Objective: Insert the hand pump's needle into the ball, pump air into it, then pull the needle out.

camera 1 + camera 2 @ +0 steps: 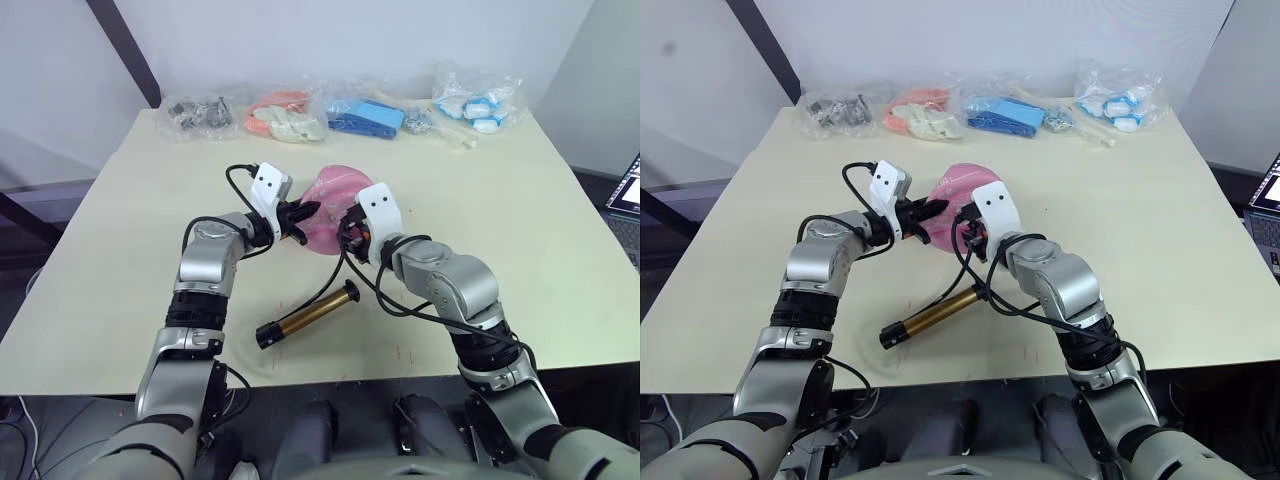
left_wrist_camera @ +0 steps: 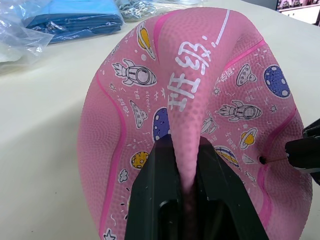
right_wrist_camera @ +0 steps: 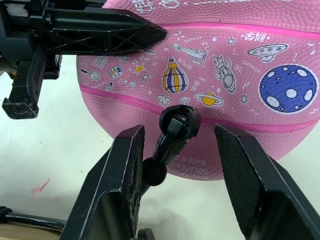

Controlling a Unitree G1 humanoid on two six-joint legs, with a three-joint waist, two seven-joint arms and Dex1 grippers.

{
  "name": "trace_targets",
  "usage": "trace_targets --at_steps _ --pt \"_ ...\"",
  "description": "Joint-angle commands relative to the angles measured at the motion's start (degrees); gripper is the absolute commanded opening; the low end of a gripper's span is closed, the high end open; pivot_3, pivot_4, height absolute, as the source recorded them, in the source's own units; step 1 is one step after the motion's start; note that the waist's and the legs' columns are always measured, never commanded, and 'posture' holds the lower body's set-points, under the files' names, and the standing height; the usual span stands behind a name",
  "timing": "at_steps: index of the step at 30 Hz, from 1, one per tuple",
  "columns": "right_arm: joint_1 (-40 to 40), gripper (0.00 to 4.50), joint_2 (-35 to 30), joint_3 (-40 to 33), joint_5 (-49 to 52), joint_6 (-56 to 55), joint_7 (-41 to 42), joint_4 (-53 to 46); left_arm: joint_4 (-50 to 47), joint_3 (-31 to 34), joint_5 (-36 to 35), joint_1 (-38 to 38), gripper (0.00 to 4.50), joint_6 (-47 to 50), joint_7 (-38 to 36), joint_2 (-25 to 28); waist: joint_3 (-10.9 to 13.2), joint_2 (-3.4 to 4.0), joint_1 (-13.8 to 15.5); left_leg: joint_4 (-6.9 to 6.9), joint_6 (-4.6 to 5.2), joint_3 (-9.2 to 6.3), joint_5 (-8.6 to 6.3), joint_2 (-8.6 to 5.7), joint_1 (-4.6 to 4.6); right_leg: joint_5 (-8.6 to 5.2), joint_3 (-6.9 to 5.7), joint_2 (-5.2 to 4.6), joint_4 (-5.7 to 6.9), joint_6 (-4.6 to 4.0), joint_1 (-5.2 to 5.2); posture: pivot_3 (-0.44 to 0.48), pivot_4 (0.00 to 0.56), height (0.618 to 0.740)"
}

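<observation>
At table centre: soft, deflated ball [image 2: 200,100], fold pinched in left tool [image 2: 187,200]; needle [image 2: 274,160] at valve, fitting between right tool's [image 3: 180,150] spread fingers; handle gently, near fitting.

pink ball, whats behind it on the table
Behind the ball, along the table's far edge, lie clear bags: dark parts, orange pieces, blue pieces, white-blue items. The tabletop directly behind it is hidden.

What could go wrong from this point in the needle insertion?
The left gripper pinches only a soft fold of the deflated ball, so it may slip. The needle sits at the valve, its fitting unheld between the right gripper's open fingers; it could bend or pop out.
</observation>
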Motion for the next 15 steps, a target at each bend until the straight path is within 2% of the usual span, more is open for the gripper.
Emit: trace_targets --at_steps 1,8,15 --pt "-0.1 2.30 1.7 -2.0 0.0 -1.5 -0.5 -0.9 5.2 -3.8 2.0 3.4 0.00 2.5 0.1 -0.5 0.0 0.00 0.0 0.00 0.00 -0.01 0.00 0.00 0.00 0.00 0.00 0.00 0.00 0.00 0.00 0.000 0.150 0.740" --pt "-0.5 2.30 4.8 -6.1 0.4 -1.0 -2.3 0.2 4.8 -3.9 1.9 3.7 0.00 2.6 0.1 -0.6 0.0 -0.01 0.0 0.00 -0.01 0.00 0.00 0.00 0.01 0.00 0.00 0.00 0.02 0.00 0.00 0.000 0.150 0.740" --pt "-0.6 2.30 4.2 -5.1 0.0 -0.2 -1.4 0.7 5.1 -4.0 2.0 3.5 0.00 2.4 0.1 -0.9 0.0 -0.01 0.0 0.01 -0.01 0.00 0.01 0.00 0.02 0.00 0.01 0.00 0.03 0.00 0.00 0.000 0.150 0.740"
